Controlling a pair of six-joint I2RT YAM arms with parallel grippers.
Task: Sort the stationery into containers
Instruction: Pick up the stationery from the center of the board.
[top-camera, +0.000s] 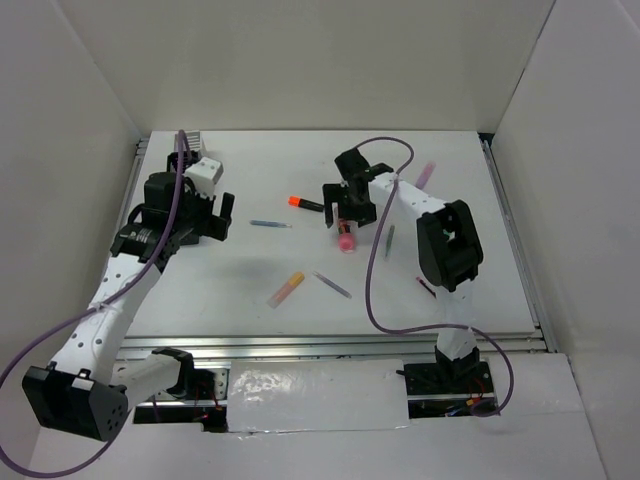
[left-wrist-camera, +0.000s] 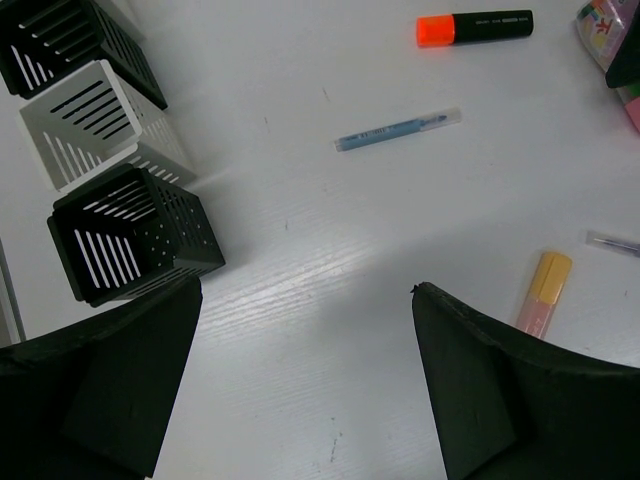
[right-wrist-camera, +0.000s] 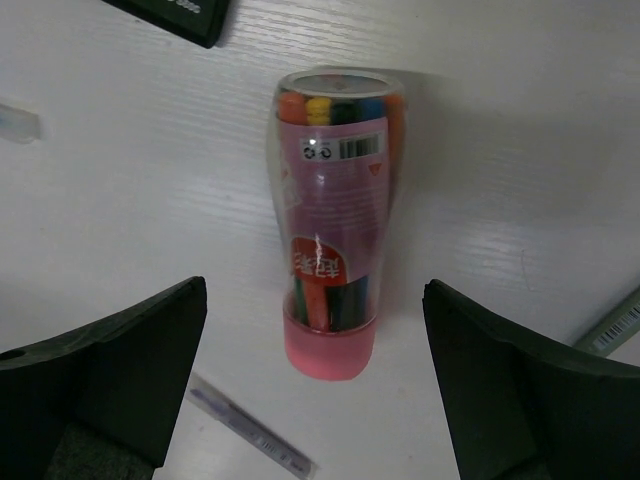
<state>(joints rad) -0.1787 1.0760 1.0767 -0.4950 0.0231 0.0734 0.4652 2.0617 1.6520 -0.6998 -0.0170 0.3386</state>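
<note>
My left gripper (left-wrist-camera: 305, 288) is open and empty above bare table, beside four square mesh cups: white, black (left-wrist-camera: 130, 235), white (left-wrist-camera: 90, 125), black (left-wrist-camera: 60, 35). My right gripper (right-wrist-camera: 315, 288) is open, hovering over a clear pink tube of coloured pens (right-wrist-camera: 335, 230) that lies flat on the table (top-camera: 346, 236), between and ahead of the fingers, untouched. Loose on the table are an orange-capped black marker (top-camera: 305, 203), a thin blue pen (top-camera: 270, 224), a yellow-orange highlighter (top-camera: 286, 289) and a grey pen (top-camera: 332, 285). In the top view the left arm hides most of the cups.
A green pen (top-camera: 389, 240) and a red pen (top-camera: 425, 287) lie in front of the right forearm, and a pink pen (top-camera: 425, 175) behind it. White walls enclose the table on three sides. A metal rail (top-camera: 330, 345) runs along the near edge.
</note>
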